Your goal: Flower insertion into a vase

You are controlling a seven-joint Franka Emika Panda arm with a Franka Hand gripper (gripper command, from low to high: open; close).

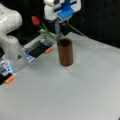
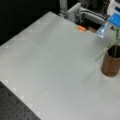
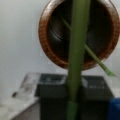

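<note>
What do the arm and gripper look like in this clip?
The arm is glossy white with rounded, bulky links and a small dark triangular mark on its side. The gripper has a white body with bright blue panels and grey fingers.

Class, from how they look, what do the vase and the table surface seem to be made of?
The vase looks like wood: dark brown, matte, with fine ridges around the rim in the wrist view, though brown plastic is possible. The table looks like metal: pale grey with a dull sheen. The hand hangs just above the vase, holding the flower.
</note>
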